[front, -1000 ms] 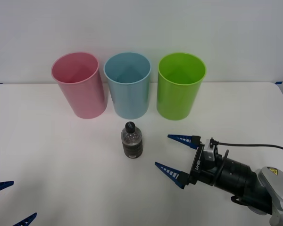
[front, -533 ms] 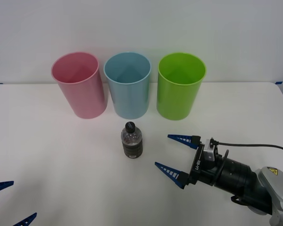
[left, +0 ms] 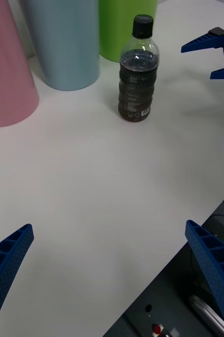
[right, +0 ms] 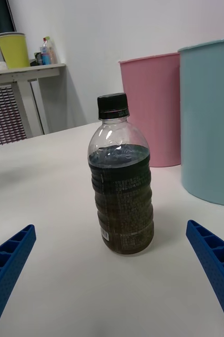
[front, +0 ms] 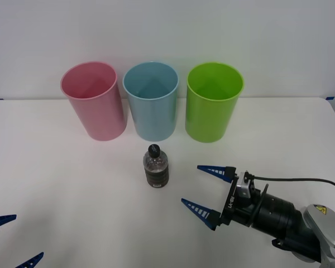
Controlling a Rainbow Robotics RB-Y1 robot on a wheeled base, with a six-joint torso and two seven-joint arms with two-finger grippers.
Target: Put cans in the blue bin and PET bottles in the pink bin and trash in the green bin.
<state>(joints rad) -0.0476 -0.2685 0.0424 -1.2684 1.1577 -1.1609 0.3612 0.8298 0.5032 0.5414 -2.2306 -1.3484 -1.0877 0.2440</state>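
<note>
The bottle (front: 156, 166) stands upright at ten o'clock from the nearer right gripper (front: 204, 187), whose jaws gape wide, holding nothing.

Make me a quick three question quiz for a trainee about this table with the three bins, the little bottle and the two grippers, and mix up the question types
1. True or false: the small clear plastic bottle with the black screw cap lies on its side.
2. Which round plastic bin stands in the middle of the row? A. the pink bin B. the light blue bin C. the lime green bin
3. Fill in: the right gripper sits open beside the bottle, its fingers pointing toward it, while the left gripper waits at the table's near ____ corner.

Key
1. False; it stands upright on the white table, cap on.
2. B
3. left
</note>
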